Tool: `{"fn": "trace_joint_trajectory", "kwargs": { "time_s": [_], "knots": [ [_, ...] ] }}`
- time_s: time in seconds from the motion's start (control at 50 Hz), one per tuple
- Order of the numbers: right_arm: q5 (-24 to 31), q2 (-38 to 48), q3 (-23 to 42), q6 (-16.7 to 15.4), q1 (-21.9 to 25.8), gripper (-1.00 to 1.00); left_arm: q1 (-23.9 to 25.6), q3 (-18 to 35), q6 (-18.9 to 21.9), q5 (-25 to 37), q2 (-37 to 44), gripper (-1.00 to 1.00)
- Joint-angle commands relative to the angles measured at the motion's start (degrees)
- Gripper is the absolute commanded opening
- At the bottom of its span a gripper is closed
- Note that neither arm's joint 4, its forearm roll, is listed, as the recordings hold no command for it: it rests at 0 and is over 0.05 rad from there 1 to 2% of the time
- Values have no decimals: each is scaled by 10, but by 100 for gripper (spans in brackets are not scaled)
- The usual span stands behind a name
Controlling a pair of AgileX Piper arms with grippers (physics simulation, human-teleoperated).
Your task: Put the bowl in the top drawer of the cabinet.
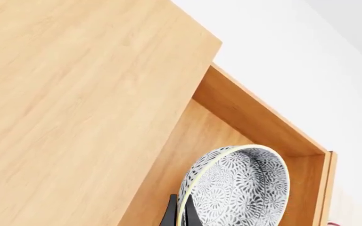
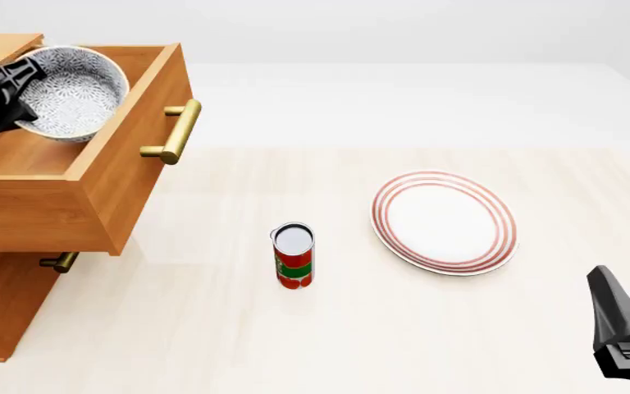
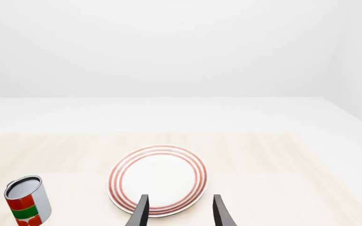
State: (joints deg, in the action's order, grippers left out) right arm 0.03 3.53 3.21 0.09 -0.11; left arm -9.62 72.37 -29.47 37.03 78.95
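one bowl (image 2: 71, 90) hangs tilted over the open top drawer (image 2: 96, 185) of the cabinet (image 2: 3, 308) at the far left, its rim pinched by the left end effector (image 1: 179, 214), one finger on each side of the wall. the bowl is inside the drawer's outline, above its floor; whether it touches the wood cannot be told. two brass handles show: the thick one (image 2: 176, 131) on the pulled-out drawer and a smaller one (image 2: 59, 263) below. on the tabletop (image 2: 348, 345) stand one can (image 2: 292, 256) and, to its right, one red-ringed plate (image 2: 443, 222), well apart. the right end effector (image 3: 179, 212) sits at the near right, fingers spread, holding nothing.
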Motion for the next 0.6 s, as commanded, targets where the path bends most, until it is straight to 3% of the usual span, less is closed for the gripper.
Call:
{"fn": "trace_joint_trajectory", "kwargs": {
  "time_s": [0.02, 0.34, 0.42, 0.44, 0.6],
  "knots": [
    [0, 0, 0, 0, 0, 100, -1, -1, 5, -6, 6, -100],
    [0, 0, 0, 0, 0, 100, 2, -11, 7, -6, -6, -100],
    [0, 0, 0, 0, 0, 100, 4, -3, 24, -4, -10, -100],
    [0, 0, 0, 0, 0, 100, 0, 3, 36, -3, -13, 100],
    [0, 0, 0, 0, 0, 100, 13, 16, 31, 8, -22, 100]
  ]
}}
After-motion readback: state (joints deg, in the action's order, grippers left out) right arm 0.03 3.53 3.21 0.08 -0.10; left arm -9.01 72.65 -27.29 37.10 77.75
